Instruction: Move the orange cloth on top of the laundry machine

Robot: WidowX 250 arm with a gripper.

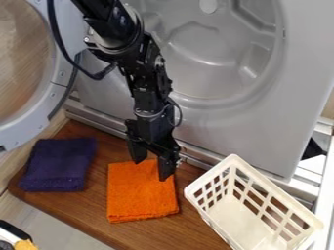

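My gripper [151, 168] hangs at the centre of the view over the back edge of the orange cloth [140, 195], its two fingers apart and open. The folded cloth lies flat on the brown wooden board; I cannot tell whether the fingertips touch it. Behind the arm stands the grey laundry machine [261, 132], with its round opening [202, 49] facing the camera.
A folded dark purple cloth [60, 163] lies left on the wooden board [189, 229]. The white basket [238, 210] stands at the lower right. At the upper left is the machine's round door [55, 93], swung out.
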